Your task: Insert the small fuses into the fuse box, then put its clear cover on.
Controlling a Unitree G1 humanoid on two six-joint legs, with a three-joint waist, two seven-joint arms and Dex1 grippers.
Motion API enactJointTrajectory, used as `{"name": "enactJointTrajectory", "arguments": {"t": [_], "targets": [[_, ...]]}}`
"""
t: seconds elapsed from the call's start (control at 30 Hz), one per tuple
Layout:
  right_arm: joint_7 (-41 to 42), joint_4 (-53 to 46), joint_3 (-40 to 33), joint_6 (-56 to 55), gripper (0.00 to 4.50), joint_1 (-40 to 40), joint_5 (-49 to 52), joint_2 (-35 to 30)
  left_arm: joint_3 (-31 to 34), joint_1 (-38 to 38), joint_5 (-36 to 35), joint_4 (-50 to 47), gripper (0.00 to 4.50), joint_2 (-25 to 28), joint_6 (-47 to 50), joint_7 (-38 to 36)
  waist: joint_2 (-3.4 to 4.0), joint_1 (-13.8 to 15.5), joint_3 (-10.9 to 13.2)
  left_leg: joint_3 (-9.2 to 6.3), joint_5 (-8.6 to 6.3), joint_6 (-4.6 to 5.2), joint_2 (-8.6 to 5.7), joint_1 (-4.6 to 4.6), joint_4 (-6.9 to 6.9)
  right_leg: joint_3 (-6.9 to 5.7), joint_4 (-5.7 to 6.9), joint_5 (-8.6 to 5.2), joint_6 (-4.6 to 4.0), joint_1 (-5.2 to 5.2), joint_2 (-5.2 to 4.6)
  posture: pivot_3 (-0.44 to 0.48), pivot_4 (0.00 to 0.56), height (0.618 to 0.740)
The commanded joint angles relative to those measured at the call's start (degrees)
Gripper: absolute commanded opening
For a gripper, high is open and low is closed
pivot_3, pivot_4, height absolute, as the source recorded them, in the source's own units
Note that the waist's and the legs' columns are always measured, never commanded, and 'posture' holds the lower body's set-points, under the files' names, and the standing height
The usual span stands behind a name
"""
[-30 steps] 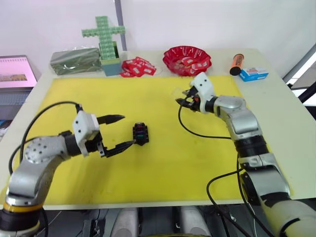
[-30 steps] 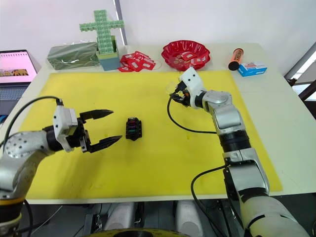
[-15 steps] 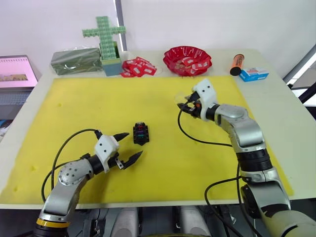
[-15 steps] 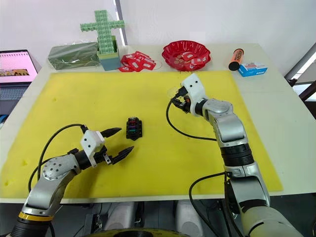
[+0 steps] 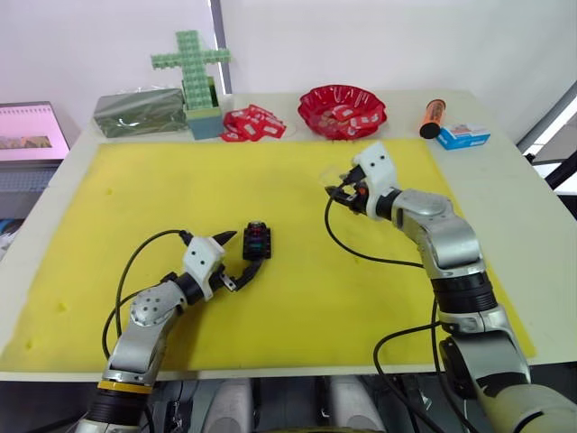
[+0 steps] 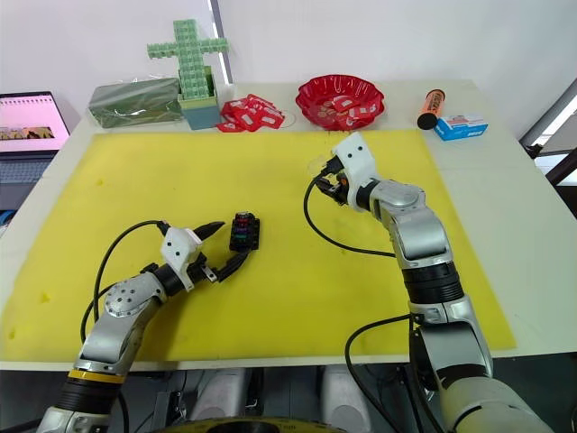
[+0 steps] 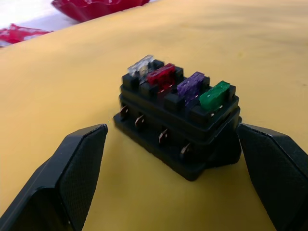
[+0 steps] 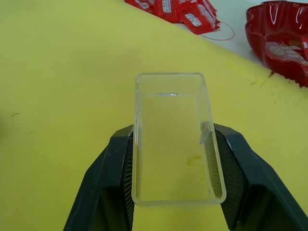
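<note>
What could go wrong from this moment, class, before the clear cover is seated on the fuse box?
1. The right claw pinches the thin transparent plastic cover only by its sides, so it might slip or tilt.
2. The left claw is open around the small black fuse box, not gripping; the box may slide on the yellow mat when pressed.

bright, even light; soft shadows; wrist view edges perhaps slightly blurred

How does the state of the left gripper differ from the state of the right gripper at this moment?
The left gripper is open, its fingers on either side of the fuse box without touching it; the right gripper is shut on the clear cover. The left is low over the yellow mat; the right is raised. Both have black fingers.
</note>
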Motion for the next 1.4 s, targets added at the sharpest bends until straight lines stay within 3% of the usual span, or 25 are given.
{"name": "enactJointTrajectory", "arguments": {"t": [0.03, 0.4, 0.8, 1.17, 1.27, 1.37, 1.4], "targets": [[-0.7, -2.5, -1.6, -0.3, 1.81, -0.5, 0.9, -0.5, 4.7, 0.9, -1.1, 0.4, 4.5, 0.9, 1.7, 3.0, 0.0, -0.1, 0.0, 0.0, 0.0, 0.0, 0.0, 0.01, -0.01, 0.0, 0.0, 0.0, 0.0, 0.0, 0.0, 0.0, 0.15, 0.74], [-0.9, -2.3, -1.1, -0.2, 1.81, -0.9, 1.5, -0.4, 0.7, 1.2, -7.1, -6.2, 4.5, 1.1, 6.9, -4.6, 0.0, 0.2, 0.0, 0.0, 0.0, 0.0, -0.02, -0.03, 0.01, 0.0, -0.03, 0.0, -0.01, 0.0, -0.04, 0.0, 0.15, 0.74], [-1.7, -3.2, -1.6, 1.0, 1.81, -0.9, 2.2, -1.2, -2.6, -2.7, -2.6, -5.4, 4.5, -5.0, 13.7, 5.2, -0.01, 0.2, 0.0, -0.01, 0.0, 0.0, -0.05, -0.04, 0.03, 0.01, -0.03, 0.0, 0.0, 0.02, -0.03, 0.0, 0.15, 0.74], [-2.6, -3.4, -1.3, 1.2, 1.81, -1.2, 2.5, -1.1, -4.9, -5.6, 2.5, -2.4, 4.5, -4.7, 16.9, 8.2, 0.0, 0.3, 0.0, 0.03, 0.0, 0.0, -0.08, -0.02, 0.04, 0.0, -0.03, 0.0, 0.0, 0.07, -0.02, 0.0, 0.15, 0.74], [-2.8, -3.4, -1.3, 1.0, 1.81, -1.1, 2.5, -1.1, -4.7, -5.1, 2.4, -2.2, 3.9, -4.7, 17.3, 8.3, 0.0, 0.2, 0.0, 0.0, 0.0, 0.0, -0.07, -0.01, 0.03, 0.0, -0.02, 0.0, 0.0, 0.07, -0.01, 0.0, 0.15, 0.74], [-2.9, -3.4, -1.2, 1.1, 1.81, -1.1, 2.6, -1.1, -4.7, -4.8, 2.1, -2.5, 2.87, -4.5, 17.1, 8.1, 0.0, 0.2, 0.0, 0.0, 0.0, 0.0, -0.07, 0.0, 0.03, -0.01, -0.02, 0.0, 0.0, 0.07, -0.01, 0.0, 0.15, 0.74], [-2.9, -3.4, -1.3, 1.1, 1.81, -1.2, 2.7, -1.1, -4.8, -4.9, 2.0, -2.4, 2.81, -4.4, 17.0, 7.7, 0.0, 0.2, 0.0, 0.0, 0.0, 0.0, -0.07, 0.0, 0.03, 0.0, -0.02, 0.0, 0.0, 0.07, -0.01, 0.0, 0.15, 0.74]]}}
